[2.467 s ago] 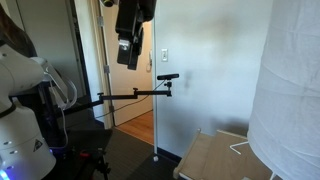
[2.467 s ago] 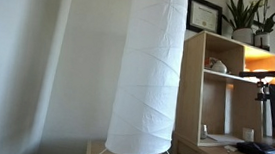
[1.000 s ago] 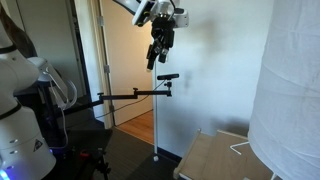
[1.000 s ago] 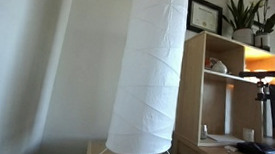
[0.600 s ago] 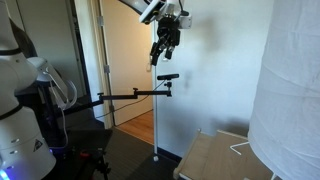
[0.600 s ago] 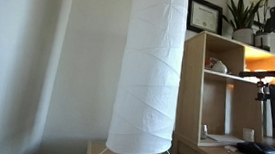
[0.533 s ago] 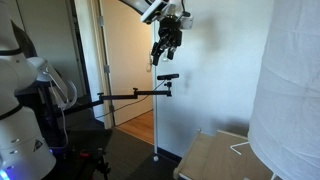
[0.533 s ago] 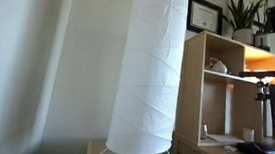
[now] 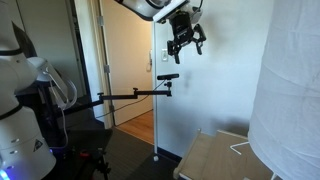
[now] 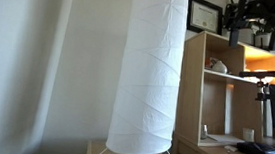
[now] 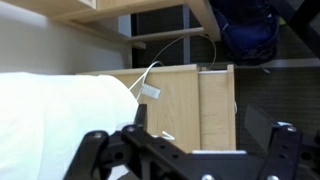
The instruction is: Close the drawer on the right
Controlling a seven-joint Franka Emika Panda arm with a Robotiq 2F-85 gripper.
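The drawer is a low, light-tan wooden box [image 9: 225,158] on the floor, beside the foot of a tall white paper lamp [image 9: 295,80]. In the wrist view the box [image 11: 180,100] lies far below me. A narrow strip with a seam runs along its right side, and a thin white wire [image 11: 160,62] curls over its top. My gripper [image 9: 185,42] hangs high in the air, well above the box and touching nothing. It also shows in an exterior view [image 10: 254,29] in front of the shelf top. In the wrist view its fingers [image 11: 200,128] are wide apart and empty.
The white lamp [image 10: 153,68] stands on the box's near part and hides much of it [image 11: 55,120]. A camera stand with a boom arm [image 9: 160,90] stands by the doorway. A wooden shelf unit [image 10: 227,85] holds small items. A dark blue bag [image 11: 250,30] lies past the box.
The arm has swung from over the doorway towards the lamp side, staying high. The gripper has come into the shelf-side exterior view at the top right and moved left.
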